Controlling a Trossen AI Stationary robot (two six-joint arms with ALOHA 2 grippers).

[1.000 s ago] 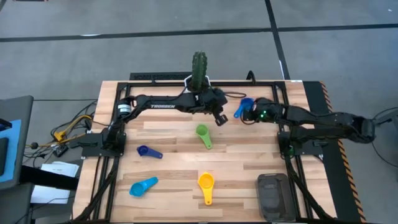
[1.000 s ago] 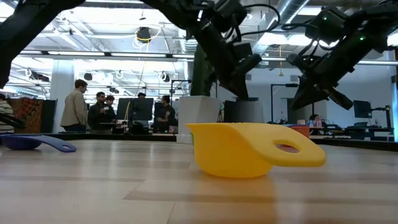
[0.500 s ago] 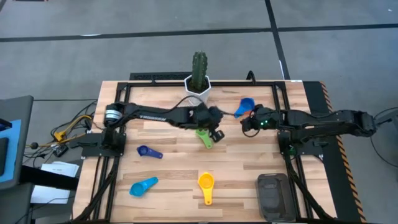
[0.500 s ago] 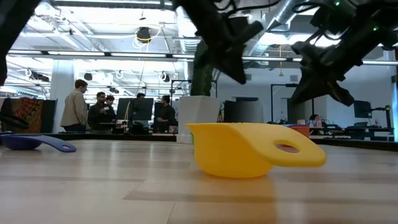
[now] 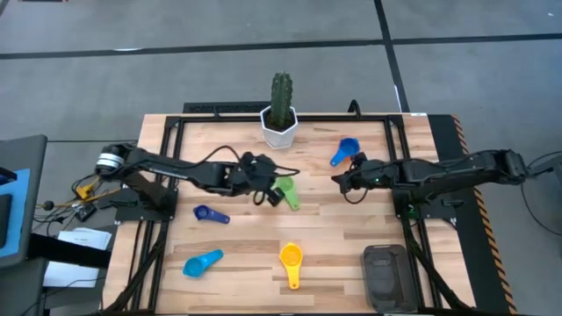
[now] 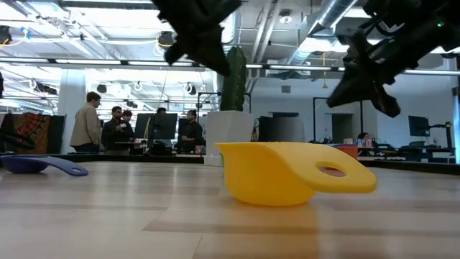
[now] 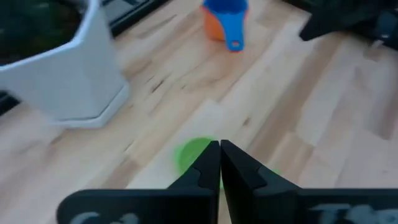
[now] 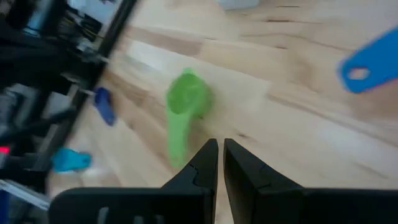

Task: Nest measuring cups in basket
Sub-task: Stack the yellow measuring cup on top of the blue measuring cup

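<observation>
My left gripper [image 5: 270,197] is shut and holds nothing. It hovers just left of the green measuring cup [image 5: 286,190], which lies on the table's middle and also shows past the fingers [image 7: 193,153]. My right gripper [image 5: 338,181] is slightly open and empty, above the table between the green cup [image 8: 185,99] and the blue cup [image 5: 345,150]. Orange shows beneath the blue cup [image 7: 225,17]. A dark blue cup [image 5: 209,213], a light blue cup [image 5: 202,262] and a yellow cup [image 5: 291,260] lie nearer the front. The dark grey basket [image 5: 386,276] sits at the near right.
A white hexagonal pot with a cactus [image 5: 279,123] stands at the far middle edge. Black frame rails run along the table's far edge and both sides. Bare wood lies between the cups and the basket. People stand in the room beyond the table [image 6: 108,126].
My left gripper has drawn back from beside the cactus pot toward the table's near-left, ending beside the green cup, and has rolled somewhat. My right gripper has swung away from the blue cup toward the table's middle. The cups have stayed in place.
</observation>
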